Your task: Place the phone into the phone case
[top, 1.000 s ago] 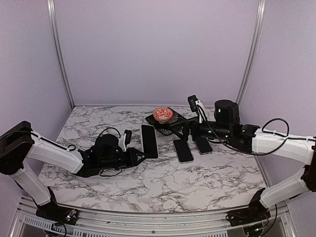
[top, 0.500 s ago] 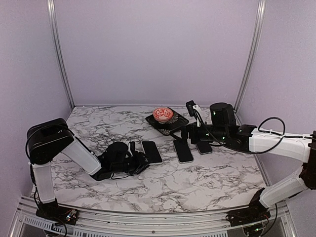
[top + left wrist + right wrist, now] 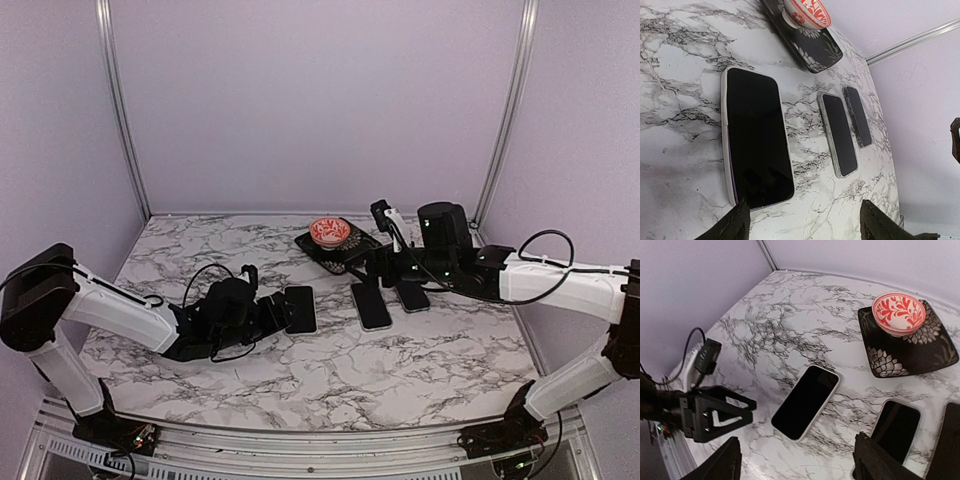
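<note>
1. Your left pincer (image 3: 804, 214) lies low over the white marble-patterned surface (image 3: 685, 165). Its fingers are spread wide and nothing sits between them.
2. Just ahead of its fingertips you have the black-screened phone with a pale rim (image 3: 757, 137). It lies flat and screen up, with its near end close to one fingertip but not gripped. You cannot tell from these views whether that pale rim is a case.
3. Further right, well apart from that phone, a dark phone-shaped slab with a clear rim (image 3: 370, 305) lies flat. A narrower dark slab (image 3: 411, 294) lies just beside it on the right, with a thin strip of surface between them. You cannot tell which of these is the phone case.
4. Your right pincer (image 3: 796, 450) hangs above the surface near the far ends of those two slabs. Its fingers stand wide apart and hold nothing.
5. Farthest back sits a dark square floral-patterned tray (image 3: 352, 250), with a red-and-white patterned bowl (image 3: 330, 232) standing near its middle, toward the far edge.
</note>
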Controlling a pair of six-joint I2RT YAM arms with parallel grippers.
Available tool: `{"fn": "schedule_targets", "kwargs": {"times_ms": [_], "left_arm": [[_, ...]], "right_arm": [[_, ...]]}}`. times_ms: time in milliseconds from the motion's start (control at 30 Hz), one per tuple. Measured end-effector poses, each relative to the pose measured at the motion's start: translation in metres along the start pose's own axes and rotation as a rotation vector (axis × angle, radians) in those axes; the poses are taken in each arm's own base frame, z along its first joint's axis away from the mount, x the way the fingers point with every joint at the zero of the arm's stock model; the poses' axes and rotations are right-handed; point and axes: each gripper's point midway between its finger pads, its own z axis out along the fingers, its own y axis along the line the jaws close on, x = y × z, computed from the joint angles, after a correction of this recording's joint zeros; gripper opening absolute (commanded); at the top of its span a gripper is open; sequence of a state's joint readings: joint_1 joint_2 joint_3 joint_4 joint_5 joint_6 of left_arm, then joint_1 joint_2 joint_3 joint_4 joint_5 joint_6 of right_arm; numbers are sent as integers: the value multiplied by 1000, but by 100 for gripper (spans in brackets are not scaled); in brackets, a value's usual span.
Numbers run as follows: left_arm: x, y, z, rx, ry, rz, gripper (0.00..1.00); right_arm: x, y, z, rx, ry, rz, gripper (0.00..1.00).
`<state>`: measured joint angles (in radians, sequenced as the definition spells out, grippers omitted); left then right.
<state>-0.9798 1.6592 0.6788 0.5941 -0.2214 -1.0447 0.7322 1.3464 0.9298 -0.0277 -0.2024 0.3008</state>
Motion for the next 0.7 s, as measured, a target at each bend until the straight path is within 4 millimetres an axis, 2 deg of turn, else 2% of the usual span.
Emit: {"fn": "schedule_targets", "kwargs": {"times_ms": [67, 100, 167, 200, 333, 433, 533, 633, 700], "left_arm": [[-5, -2, -7, -21, -30, 51, 72], [-7, -1, -10, -37, -45, 73, 71], [-16, 5, -18, -74, -85, 107, 70], [-23, 9, -25, -97, -113, 128, 70], [-55, 22, -58, -175, -243, 185, 70], [-83, 31, -83, -230, -342, 201, 71], [-102, 42, -100, -278, -407, 208, 72], [-109, 56, -110, -325, -431, 218, 73], [-109, 62, -112, -348, -431, 229, 73]], "right_arm": [[0, 0, 9, 31, 20, -10, 39], [-1, -3, 18, 58, 36, -14, 26], [9, 13, 37, 48, 88, -49, 5], [13, 18, 47, 41, 111, -60, 0], [42, 35, 95, -7, 222, -67, 0], [70, 35, 126, -28, 306, -63, 0], [94, 30, 157, -18, 383, -69, 0], [111, 28, 172, 0, 434, -85, 0], [117, 31, 174, 1, 456, -104, 0]]}}
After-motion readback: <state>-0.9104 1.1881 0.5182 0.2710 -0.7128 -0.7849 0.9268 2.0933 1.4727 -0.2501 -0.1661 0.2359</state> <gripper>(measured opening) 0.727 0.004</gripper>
